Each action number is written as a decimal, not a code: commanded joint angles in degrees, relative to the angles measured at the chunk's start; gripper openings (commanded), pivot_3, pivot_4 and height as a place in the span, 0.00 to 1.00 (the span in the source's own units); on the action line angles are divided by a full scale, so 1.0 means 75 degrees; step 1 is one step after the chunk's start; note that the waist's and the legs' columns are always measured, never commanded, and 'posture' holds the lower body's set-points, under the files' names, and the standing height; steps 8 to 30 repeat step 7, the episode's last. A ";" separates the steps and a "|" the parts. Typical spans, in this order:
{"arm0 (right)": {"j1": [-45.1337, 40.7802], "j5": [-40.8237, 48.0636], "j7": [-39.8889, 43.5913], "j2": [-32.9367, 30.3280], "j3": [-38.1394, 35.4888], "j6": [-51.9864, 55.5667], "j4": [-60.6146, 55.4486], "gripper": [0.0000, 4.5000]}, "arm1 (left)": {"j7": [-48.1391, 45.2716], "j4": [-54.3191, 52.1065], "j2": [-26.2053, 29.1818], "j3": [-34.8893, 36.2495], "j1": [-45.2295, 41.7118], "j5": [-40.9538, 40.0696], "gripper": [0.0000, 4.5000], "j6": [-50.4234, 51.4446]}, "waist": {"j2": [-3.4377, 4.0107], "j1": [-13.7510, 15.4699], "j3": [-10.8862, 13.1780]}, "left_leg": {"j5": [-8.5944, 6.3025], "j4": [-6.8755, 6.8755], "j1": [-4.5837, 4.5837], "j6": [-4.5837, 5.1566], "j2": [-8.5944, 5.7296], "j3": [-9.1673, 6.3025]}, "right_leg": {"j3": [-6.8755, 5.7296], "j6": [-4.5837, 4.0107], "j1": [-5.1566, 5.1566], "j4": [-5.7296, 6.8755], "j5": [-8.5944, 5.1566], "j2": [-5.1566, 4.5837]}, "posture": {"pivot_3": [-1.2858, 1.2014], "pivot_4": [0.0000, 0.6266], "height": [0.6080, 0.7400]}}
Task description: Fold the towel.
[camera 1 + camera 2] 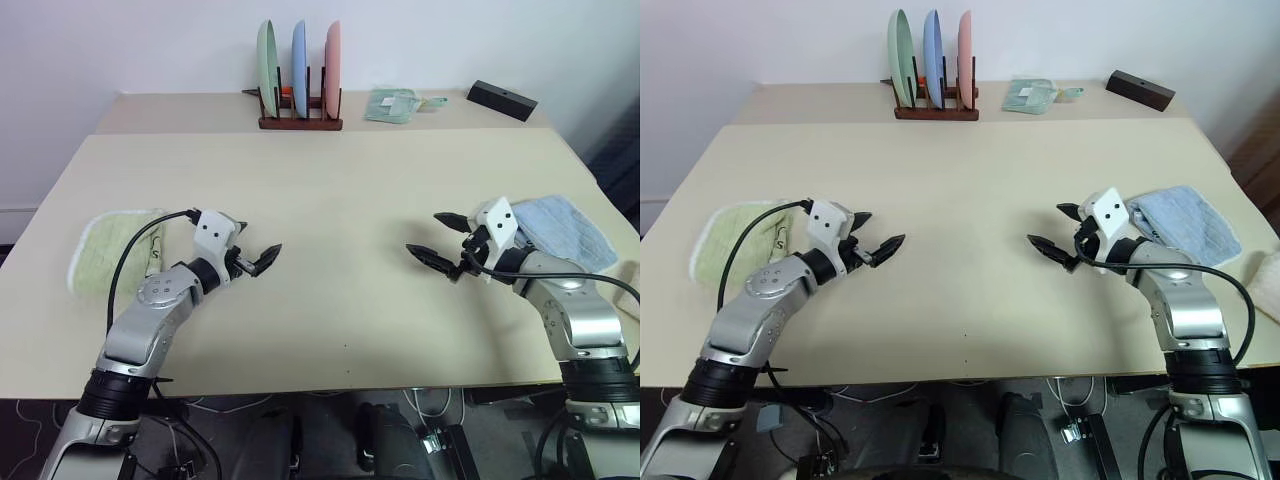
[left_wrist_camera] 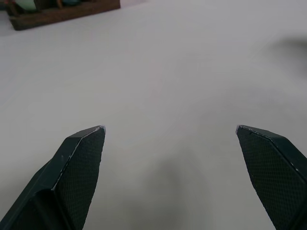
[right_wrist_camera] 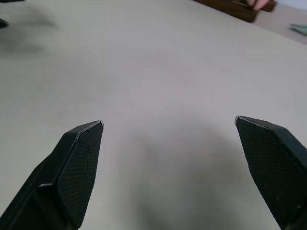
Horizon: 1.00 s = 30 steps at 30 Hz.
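The towel (image 1: 108, 250), light green with white edging, lies flat near the table's left edge, and a black cable crosses in front of part of it. My left gripper (image 1: 258, 240) hovers over bare table to the right of the towel, apart from it and open, with nothing between its fingers (image 2: 81, 163). My right gripper (image 1: 422, 233) hangs over the right half of the table, open and empty too, pointing toward the middle. In the right wrist view its fingers (image 3: 76, 163) stand wide apart over the bare tabletop.
A light blue folded towel (image 1: 565, 228) lies behind my right wrist near the table's right edge. At the back stand a wooden rack (image 1: 299, 122) with three plates, a small pale mint cloth (image 1: 392, 104) and a black box (image 1: 502, 99). Bare beige table (image 1: 340, 200) lies between the grippers.
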 commanded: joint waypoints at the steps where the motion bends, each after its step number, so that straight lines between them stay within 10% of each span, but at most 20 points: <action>1: -0.0076 0.0021 -0.0052 -0.0105 -0.0244 -0.0087 -0.0065 1.00 | -0.0221 0.0007 0.0081 0.0443 -0.0096 0.0181 0.99 -0.0286 | 0.0000 -0.0009 0.0000 | 0.0000 0.0000 0.0000 0.0000 0.0001 0.0000 | 0.0000 0.0001 -0.0001 0.0000 0.0001 0.0000 | 0.52 0.24 0.98; 30: -0.0652 -0.0072 0.0017 0.0086 0.0041 -0.0173 0.0440 1.00 | -0.0104 -0.0222 -0.0268 0.0817 -0.0015 0.0052 0.99 0.0014 | 0.0000 0.0001 0.0000 | 0.0000 0.0005 0.0000 0.0001 0.0000 0.0000 | 0.0000 0.0000 0.0001 0.0002 0.0001 -0.0002 | 0.52 0.24 0.98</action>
